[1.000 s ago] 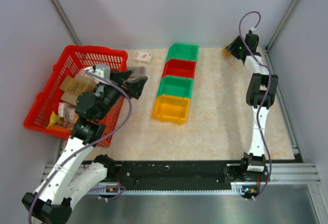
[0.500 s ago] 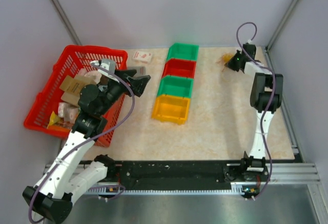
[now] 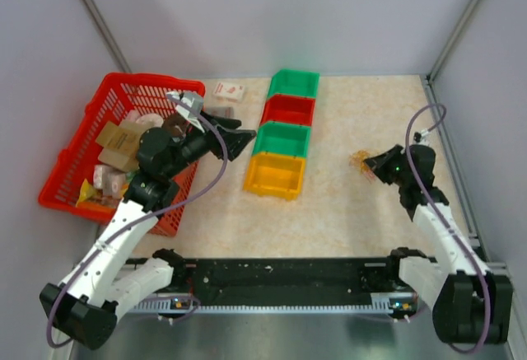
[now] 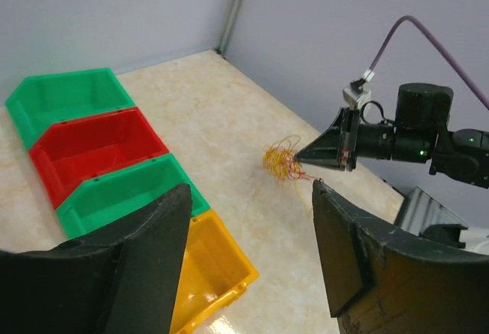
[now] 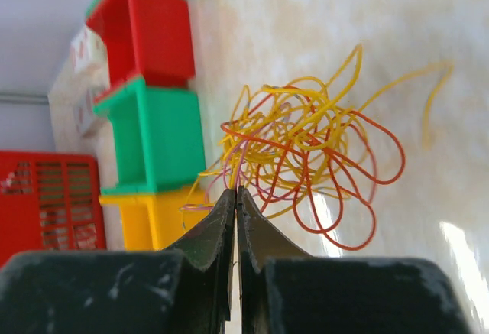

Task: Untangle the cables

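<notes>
The cables (image 5: pixel 306 150) are a small tangle of thin yellow, orange and red loops. My right gripper (image 5: pixel 235 190) is shut on strands at the near edge of the tangle, and the rest hangs out beyond the tips. From above, the cables (image 3: pixel 360 161) are right of the row of bins, with the right gripper (image 3: pixel 370 164) just to the right of them. The left wrist view shows the cables (image 4: pixel 281 163) lifted off the table at the right gripper's (image 4: pixel 303 154) tip. My left gripper (image 3: pixel 244 138) stands open and holds nothing, next to the bins and well left of the tangle.
Green (image 3: pixel 293 82), red (image 3: pixel 288 109), green (image 3: pixel 281 139) and yellow (image 3: pixel 275 175) bins stand in a row mid-table. A red basket (image 3: pixel 152 81) with packets fills the left side. A small box (image 3: pixel 228 91) lies at the back. Walls close the sides.
The right arm swung from the far right corner toward the near middle right, its gripper shutting on the cables and carrying them along. The left gripper crept right and narrowed slightly.
</notes>
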Motion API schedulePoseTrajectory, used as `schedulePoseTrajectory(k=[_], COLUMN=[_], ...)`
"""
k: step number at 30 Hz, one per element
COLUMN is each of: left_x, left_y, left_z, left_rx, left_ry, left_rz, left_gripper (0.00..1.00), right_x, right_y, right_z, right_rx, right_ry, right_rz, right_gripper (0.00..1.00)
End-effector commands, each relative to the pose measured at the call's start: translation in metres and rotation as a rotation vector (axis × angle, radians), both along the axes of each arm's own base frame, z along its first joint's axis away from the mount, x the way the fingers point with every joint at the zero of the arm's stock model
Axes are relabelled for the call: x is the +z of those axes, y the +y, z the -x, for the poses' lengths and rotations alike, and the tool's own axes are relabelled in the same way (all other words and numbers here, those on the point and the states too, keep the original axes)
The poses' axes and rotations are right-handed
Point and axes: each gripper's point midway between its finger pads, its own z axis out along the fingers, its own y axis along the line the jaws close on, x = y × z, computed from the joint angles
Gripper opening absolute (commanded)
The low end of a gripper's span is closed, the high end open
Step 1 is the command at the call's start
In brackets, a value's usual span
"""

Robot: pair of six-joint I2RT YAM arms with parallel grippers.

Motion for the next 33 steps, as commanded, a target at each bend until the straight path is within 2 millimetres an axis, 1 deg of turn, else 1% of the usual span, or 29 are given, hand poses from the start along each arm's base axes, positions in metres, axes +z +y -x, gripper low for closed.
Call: schedulePoseTrajectory(k=[1, 2, 4, 6, 8, 10, 11, 12, 13, 15, 17, 18, 19, 20, 21, 22, 23, 24, 25, 27, 29, 30, 32, 33], left_x=[0.028, 0.026, 0.022, 0.015, 0.006, 0.001, 0.000, -0.004, -0.009, -0.025, -0.043, -0.050, -0.060, -0.068, -0.072, -0.080, -0.084, -0.095, -0.102, -0.121, -0.137, -0.141, -0.159, -0.162], left_y=[-0.027, -0.032, -0.045, -0.057, -0.069, -0.081, -0.089, -0.094, -0.097, -0.103, -0.114, -0.119, -0.127, -0.134, -0.144, -0.154, -0.163, -0.172, -0.180, -0.192, -0.201, -0.204, -0.213, -0.217], left_z=[0.027, 0.031, 0.039, 0.046, 0.052, 0.062, 0.073, 0.081, 0.085, 0.093, 0.108, 0.115, 0.127, 0.134, 0.144, 0.149, 0.152, 0.153, 0.151, 0.145, 0.137, 0.133, 0.131, 0.131], left_rx=[-0.202, -0.237, -0.299, -0.344, -0.374, -0.399, -0.436, -0.467, -0.479, -0.484, -0.503, -0.498, -0.512, -0.509, -0.523, -0.532, -0.532, -0.530, -0.512, -0.466, -0.433, -0.415, -0.416, -0.423], left_ry=[-0.087, -0.089, -0.088, -0.085, -0.071, -0.057, -0.064, -0.061, -0.047, 0.020, 0.057, 0.059, 0.062, 0.059, 0.059, 0.075, 0.091, 0.116, 0.132, 0.173, 0.214, 0.228, 0.268, 0.282], left_rz=[0.027, 0.020, 0.006, -0.022, -0.051, -0.058, -0.048, -0.034, -0.018, 0.002, -0.004, -0.008, -0.019, -0.022, -0.020, -0.028, -0.035, -0.061, -0.084, -0.136, -0.169, -0.176, -0.219, -0.222], left_gripper=[0.70, 0.70, 0.70, 0.70, 0.70, 0.68, 0.66, 0.64, 0.63, 0.58, 0.57, 0.58, 0.62, 0.66, 0.70, 0.70, 0.70, 0.69, 0.64, 0.52, 0.43, 0.41, 0.41, 0.41], right_x=[-0.025, -0.023, -0.021, -0.017, -0.017, -0.020, -0.020, -0.018, -0.014, -0.005, 0.004, 0.006, 0.007, 0.007, 0.007, 0.008, 0.009, 0.011, 0.013, 0.020, 0.022, 0.025, 0.028, 0.027], right_y=[0.021, 0.022, 0.027, 0.038, 0.048, 0.053, 0.056, 0.060, 0.065, 0.072, 0.073, 0.073, 0.074, 0.076, 0.077, 0.079, 0.080, 0.080, 0.080, 0.079, 0.080, 0.080, 0.079, 0.079], right_z=[0.066, 0.078, 0.097, 0.110, 0.122, 0.130, 0.133, 0.136, 0.138, 0.144, 0.149, 0.150, 0.151, 0.153, 0.153, 0.154, 0.154, 0.154, 0.154, 0.153, 0.153, 0.154, 0.154, 0.154], right_rx=[0.042, 0.038, 0.043, 0.082, 0.119, 0.131, 0.141, 0.153, 0.166, 0.188, 0.192, 0.191, 0.195, 0.205, 0.212, 0.222, 0.226, 0.229, 0.227, 0.225, 0.224, 0.225, 0.220, 0.218], right_ry=[0.071, 0.062, 0.040, 0.013, 0.018, 0.037, 0.037, 0.036, 0.026, 0.008, -0.017, -0.023, -0.025, -0.018, -0.017, -0.010, -0.009, -0.012, -0.016, -0.034, -0.037, -0.045, -0.055, -0.053], right_rz=[-0.045, -0.055, -0.097, -0.162, -0.211, -0.236, -0.255, -0.291, -0.336, -0.397, -0.422, -0.429, -0.438, -0.451, -0.461, -0.470, -0.472, -0.471, -0.476, -0.482, -0.489, -0.493, -0.498, -0.499], right_gripper=[0.00, 0.00, 0.00, 0.00, 0.00, 0.00, 0.00, 0.00, 0.00, 0.00, 0.00, 0.00, 0.00, 0.00, 0.00, 0.00, 0.00, 0.00, 0.00, 0.00, 0.00, 0.00, 0.00, 0.00])
